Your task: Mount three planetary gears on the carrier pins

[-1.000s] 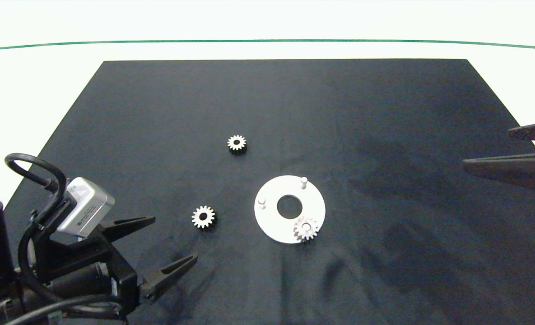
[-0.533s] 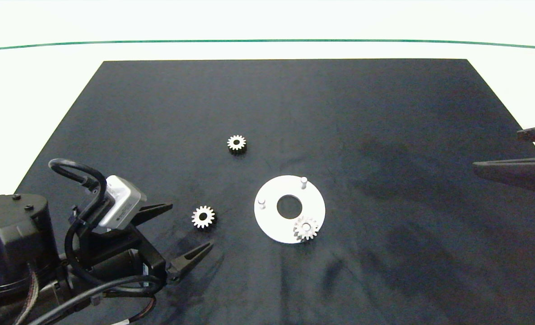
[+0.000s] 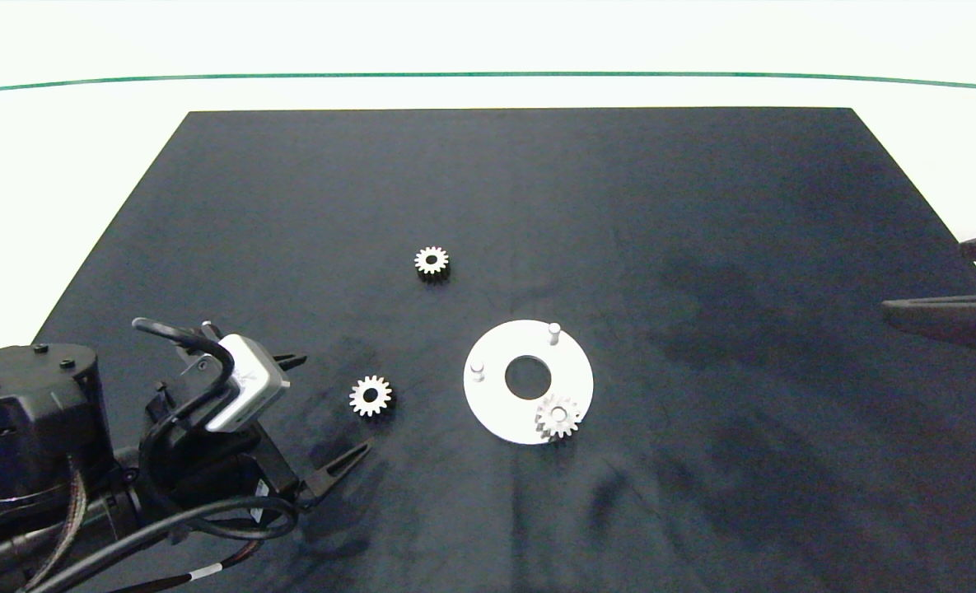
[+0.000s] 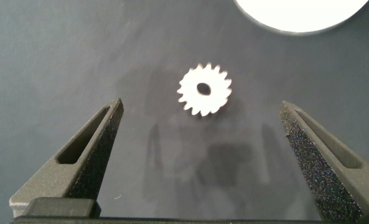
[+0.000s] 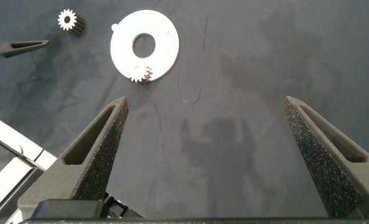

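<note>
One gear [image 3: 558, 417] on the disc [image 3: 504, 412], two [image 3: 370, 396] [image 3: 431, 261] left of it.

Your left arm [image 3: 35, 428] is black with round screw heads, looped black cables and a silver camera box [image 3: 245, 391]; both grippers carry tapered, grainy dark-grey fingers [image 4: 91, 155].

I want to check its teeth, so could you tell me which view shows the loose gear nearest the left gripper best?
The left wrist view: the gear looks largest there, lying flat. The head view shows it small; the right wrist view smaller.
</note>
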{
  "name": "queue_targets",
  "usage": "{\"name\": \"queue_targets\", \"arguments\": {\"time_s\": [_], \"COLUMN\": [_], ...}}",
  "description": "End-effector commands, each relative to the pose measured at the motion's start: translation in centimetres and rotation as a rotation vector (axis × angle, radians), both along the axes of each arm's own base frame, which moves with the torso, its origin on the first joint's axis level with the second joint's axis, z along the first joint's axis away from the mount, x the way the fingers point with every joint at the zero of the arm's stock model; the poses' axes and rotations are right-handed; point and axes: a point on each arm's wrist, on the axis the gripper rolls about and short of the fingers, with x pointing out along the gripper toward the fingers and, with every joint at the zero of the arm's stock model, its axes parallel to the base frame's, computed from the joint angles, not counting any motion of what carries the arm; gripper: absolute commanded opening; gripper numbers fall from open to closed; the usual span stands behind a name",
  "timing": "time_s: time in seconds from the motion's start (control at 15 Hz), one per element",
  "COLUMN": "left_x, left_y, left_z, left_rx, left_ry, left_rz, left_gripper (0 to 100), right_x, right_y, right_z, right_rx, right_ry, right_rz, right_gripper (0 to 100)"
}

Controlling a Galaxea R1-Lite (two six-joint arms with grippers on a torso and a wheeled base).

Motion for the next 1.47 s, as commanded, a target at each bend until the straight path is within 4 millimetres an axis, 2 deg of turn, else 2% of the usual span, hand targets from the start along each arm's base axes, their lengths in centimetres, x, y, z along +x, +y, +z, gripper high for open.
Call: {"name": "queue_targets", "arguments": {"time_s": [0.07, 0.47, 0.93, 1.2, 1.47], "left_x": [0.3, 1.1, 0.8, 1.6, 2.9], "left_y": [0.8, 0.3, -1.5, -2.4, -3.1], "left_z": [-0.2, 2.1, 1.1, 0.3, 1.3], "left_rx": [0.072, 0.108, 0.112, 0.137, 0.130], "left_ry": [0.047, 0.064, 0.135, 0.158, 0.133], "left_rz": [0.028, 0.072, 0.001, 0.004, 0.014], "left_gripper": [100, 100, 100, 100, 100], "right_x": [-0.2, -0.3, -0.2, -0.3, -0.3], "right_y": [-0.2, -0.2, -0.1, -0.1, -0.1], "right_z": [0.0, -0.4, -0.9, -1.0, -1.1], "right_rx": [-0.003, -0.007, -0.019, -0.019, -0.019], "right_ry": [0.004, 0.014, 0.033, 0.034, 0.040], "right_rz": [0.001, 0.008, 0.016, 0.018, 0.026], "right_gripper": [100, 100, 100, 100, 100]}}
